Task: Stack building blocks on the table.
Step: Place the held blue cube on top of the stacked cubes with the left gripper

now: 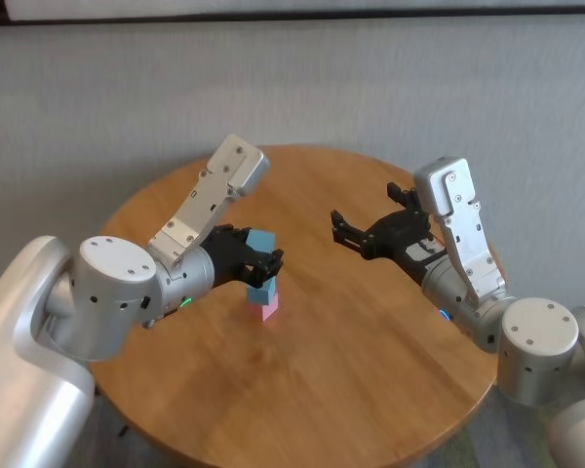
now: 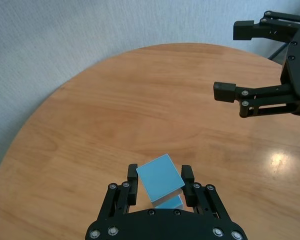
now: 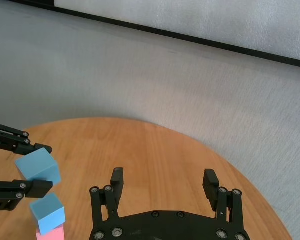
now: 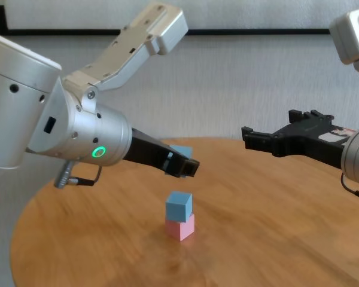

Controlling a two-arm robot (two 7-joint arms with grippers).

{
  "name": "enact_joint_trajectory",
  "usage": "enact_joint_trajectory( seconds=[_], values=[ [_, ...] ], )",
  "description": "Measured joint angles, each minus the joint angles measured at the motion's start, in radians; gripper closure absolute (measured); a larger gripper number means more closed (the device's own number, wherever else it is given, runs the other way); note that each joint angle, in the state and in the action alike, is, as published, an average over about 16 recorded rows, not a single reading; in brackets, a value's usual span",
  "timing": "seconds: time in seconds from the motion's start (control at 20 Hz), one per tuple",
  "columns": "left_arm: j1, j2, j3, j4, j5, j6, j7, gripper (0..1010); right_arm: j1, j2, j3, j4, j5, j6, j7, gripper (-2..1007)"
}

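Note:
A light blue building block (image 1: 259, 291) sits on a pink building block (image 1: 270, 311) near the middle of the table (image 1: 361, 370). My left gripper (image 1: 257, 251) is shut on the second light blue block (image 1: 261, 239), held tilted a little above this stack with a gap between; the stack shows in the chest view (image 4: 179, 206). In the left wrist view the held block (image 2: 161, 177) sits between the fingers, over the lower blue block (image 2: 170, 202). My right gripper (image 1: 366, 208) is open and empty, hovering to the right of the stack.
The round table's edge (image 1: 302, 458) curves close in front. A grey wall (image 1: 370, 88) stands behind the table. The right gripper (image 2: 230, 61) hangs in the air across from the left one.

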Motion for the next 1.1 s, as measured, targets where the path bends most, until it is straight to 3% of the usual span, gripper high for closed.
enact_joint_trajectory(
  seconds=[0.55, 1.1],
  values=[
    [0.014, -0.013, -0.002, 0.002, -0.02, -0.005, 0.02, 468, 0.0, 0.0, 0.0, 0.0, 0.0, 0.0, 0.0, 0],
    [0.024, -0.016, -0.007, 0.013, -0.017, 0.0, 0.036, 468, 0.0, 0.0, 0.0, 0.0, 0.0, 0.0, 0.0, 0]
  ],
)
